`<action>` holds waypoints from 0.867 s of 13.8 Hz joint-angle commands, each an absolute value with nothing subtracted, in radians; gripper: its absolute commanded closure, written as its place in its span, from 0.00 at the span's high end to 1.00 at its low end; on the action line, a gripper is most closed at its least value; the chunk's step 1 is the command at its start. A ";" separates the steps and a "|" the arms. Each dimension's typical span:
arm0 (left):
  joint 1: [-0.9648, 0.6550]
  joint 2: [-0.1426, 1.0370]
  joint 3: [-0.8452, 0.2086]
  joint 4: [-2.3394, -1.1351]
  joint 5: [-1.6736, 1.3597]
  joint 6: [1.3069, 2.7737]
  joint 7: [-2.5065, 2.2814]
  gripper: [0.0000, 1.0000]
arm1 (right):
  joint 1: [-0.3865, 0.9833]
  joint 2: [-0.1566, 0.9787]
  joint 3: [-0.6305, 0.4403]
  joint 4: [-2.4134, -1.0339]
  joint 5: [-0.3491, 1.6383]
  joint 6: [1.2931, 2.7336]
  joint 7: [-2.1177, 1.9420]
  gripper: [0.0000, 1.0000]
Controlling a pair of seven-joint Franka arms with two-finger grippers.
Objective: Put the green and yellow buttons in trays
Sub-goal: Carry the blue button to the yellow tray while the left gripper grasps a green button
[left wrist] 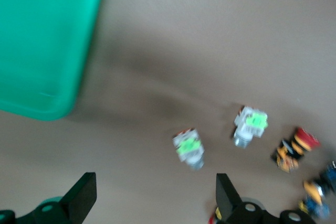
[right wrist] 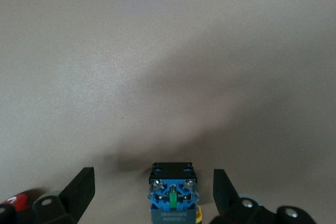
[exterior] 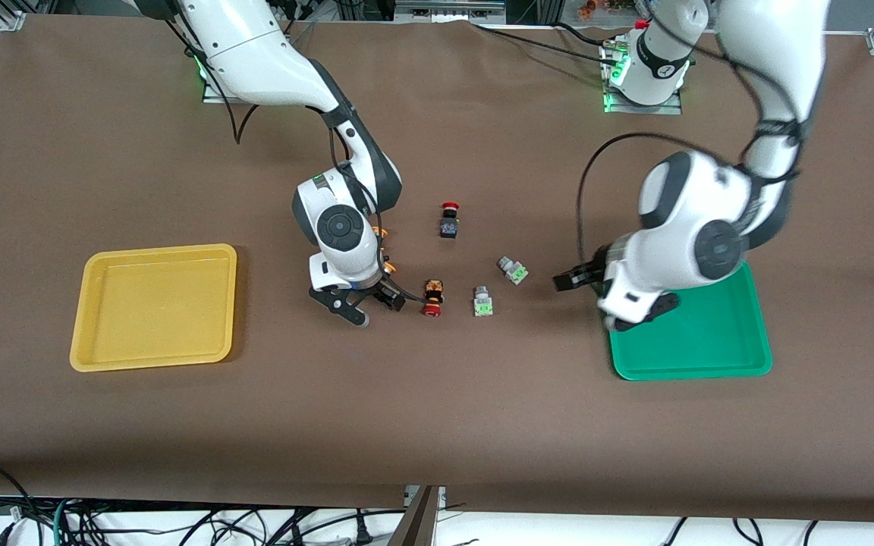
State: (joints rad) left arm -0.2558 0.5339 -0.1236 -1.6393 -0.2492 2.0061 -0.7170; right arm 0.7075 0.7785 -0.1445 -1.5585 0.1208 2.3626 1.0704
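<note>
Brown bench [exterior: 482, 425]. Yellow tray [exterior: 155, 306] toward the right arm's end, green tray [exterior: 691, 334] toward the left arm's end; no button visible in the exposed part of either. Right pincer [exterior: 362, 306] low over the bench between the yellow tray and the button cluster, fingers spread wide, nothing gripped. Right wrist view: a switch with blue-and-black body [right wrist: 172, 193] lies on the bench directly between the two spread fingers [right wrist: 79, 190], not touched by either; a trace of yellow at its lower edge, cap otherwise hidden. Front view: orange-yellow caps [exterior: 385, 267] peek out beside the right arm's wrist, mostly covered by it; count uncertain. Red-capped switch with orange body [exterior: 432, 297] just beside the right pincer, toward the left arm's end. Red-capped black switch [exterior: 449, 218] farther from the front camera, apart from the rest. First green button [exterior: 483, 302] beside the orange-bodied switch; second green button [exterior: 513, 270] a little farther from the camera and nearer the green tray. Left pincer [exterior: 604, 296] above the green tray's edge, fingers wide apart, holding nothing. Left wrist view: both green buttons [left wrist: 189, 148] [left wrist: 251, 125] lie ahead of the left pincer's fingertips, none between them.
</note>
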 commanded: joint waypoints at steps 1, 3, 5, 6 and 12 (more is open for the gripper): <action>-0.362 0.569 -0.112 -1.738 -0.264 2.165 -0.871 1.00 | 0.729 0.779 -0.149 -1.568 0.124 2.352 1.074 0.60; -0.403 0.572 -0.112 -1.819 -0.264 2.259 -0.908 1.00 | 0.735 0.779 -0.149 -1.572 0.132 2.352 1.072 0.13; -0.405 0.581 -0.114 -1.830 -0.265 2.266 -0.908 1.00 | 0.735 0.779 -0.149 -1.569 0.133 2.352 1.054 0.00; -0.403 0.583 -0.114 -1.830 -0.268 2.266 -0.908 1.00 | 0.732 0.773 -0.149 -1.565 0.132 2.352 1.039 0.00; -0.397 0.649 -0.112 -1.798 -0.278 2.304 -0.917 1.00 | 0.487 0.640 -0.170 -1.549 0.133 2.151 0.528 0.00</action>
State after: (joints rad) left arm -0.4016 0.6267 -0.1142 -1.8126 -0.2503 2.2817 -0.9173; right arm 0.6137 0.7143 -0.1905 -1.5390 0.1210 2.2571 0.7486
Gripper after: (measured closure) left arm 0.000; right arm 0.590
